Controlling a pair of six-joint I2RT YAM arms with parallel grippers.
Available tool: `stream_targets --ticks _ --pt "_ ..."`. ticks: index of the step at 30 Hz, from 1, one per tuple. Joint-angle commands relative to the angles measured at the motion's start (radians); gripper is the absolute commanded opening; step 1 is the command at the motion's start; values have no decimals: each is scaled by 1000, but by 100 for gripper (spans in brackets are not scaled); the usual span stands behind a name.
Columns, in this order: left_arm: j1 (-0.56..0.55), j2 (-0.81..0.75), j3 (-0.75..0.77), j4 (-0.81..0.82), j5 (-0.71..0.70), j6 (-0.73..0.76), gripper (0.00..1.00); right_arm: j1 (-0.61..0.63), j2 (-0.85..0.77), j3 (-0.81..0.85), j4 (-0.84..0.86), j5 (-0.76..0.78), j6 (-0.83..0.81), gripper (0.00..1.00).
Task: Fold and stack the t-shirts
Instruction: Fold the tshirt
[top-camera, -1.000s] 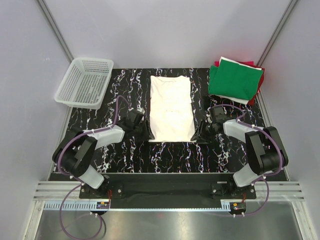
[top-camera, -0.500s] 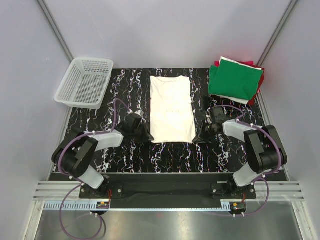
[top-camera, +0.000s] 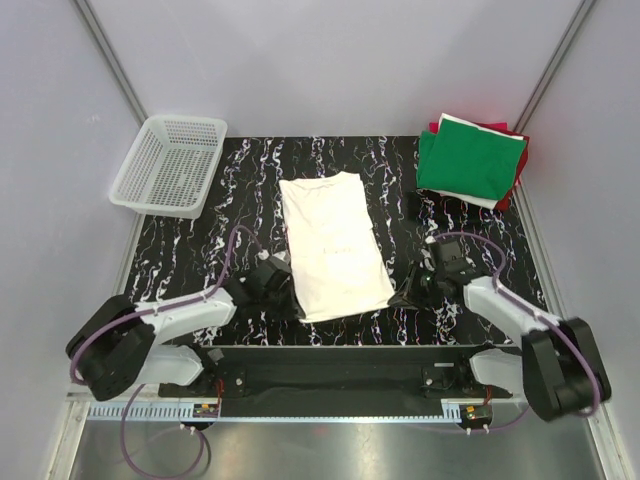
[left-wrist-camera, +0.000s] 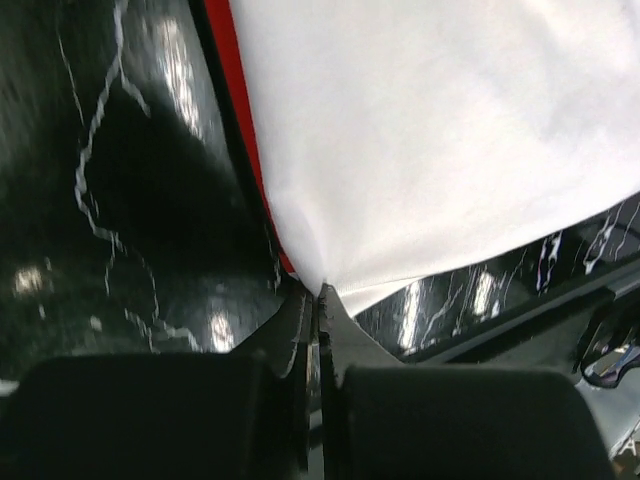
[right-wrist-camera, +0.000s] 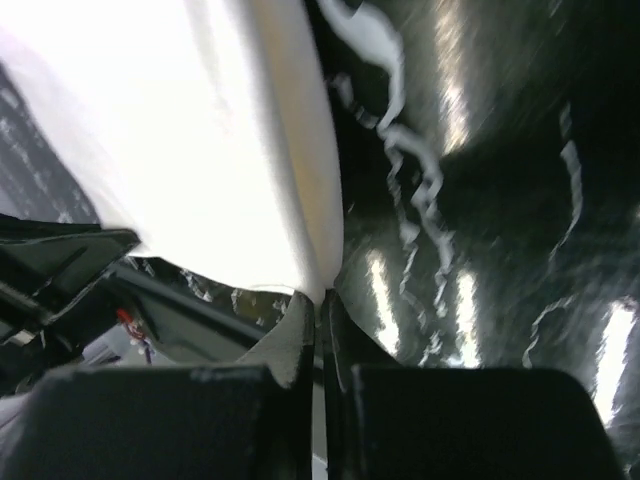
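A cream-white t-shirt (top-camera: 333, 246), folded into a long strip, lies slanted on the black marbled table. My left gripper (top-camera: 297, 310) is shut on its near left corner, and the shirt fills the left wrist view (left-wrist-camera: 430, 140) with a red edge showing beneath it. My right gripper (top-camera: 399, 294) is shut on its near right corner, and the white cloth also shows in the right wrist view (right-wrist-camera: 200, 150). A stack of folded tees, green (top-camera: 470, 158) over white and red (top-camera: 521, 158), sits at the far right corner.
A white plastic mesh basket (top-camera: 170, 163) stands at the far left corner. The table's near edge (top-camera: 330, 348) lies just on the near side of both grippers. Grey walls close in both sides.
Both grippers have pulled the shirt's near corners toward the table's near edge. The shirt has slid nearer and now lies slanted, its far end leaning left.
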Motion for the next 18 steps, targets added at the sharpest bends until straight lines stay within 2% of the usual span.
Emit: stream_targets --ticks 1,5,8,13,18 --pt "-84 -126 -34 -153 -66 -93 0 60 -199 -45 -75 -9 122 0" --pt "-211 -281 -34 -255 -133 -216 0 105 -508 -99 -238 -8 202 0" --pt "-306 -335 7 -351 -177 -303 0 109 -664 -110 -368 -11 222 0" --pt "-423 -344 134 -521 -230 -373 0 109 -799 -29 -562 -2 223 0" --pt "-468 -320 249 -610 -254 -391 0 108 -888 76 -708 0 236 0"
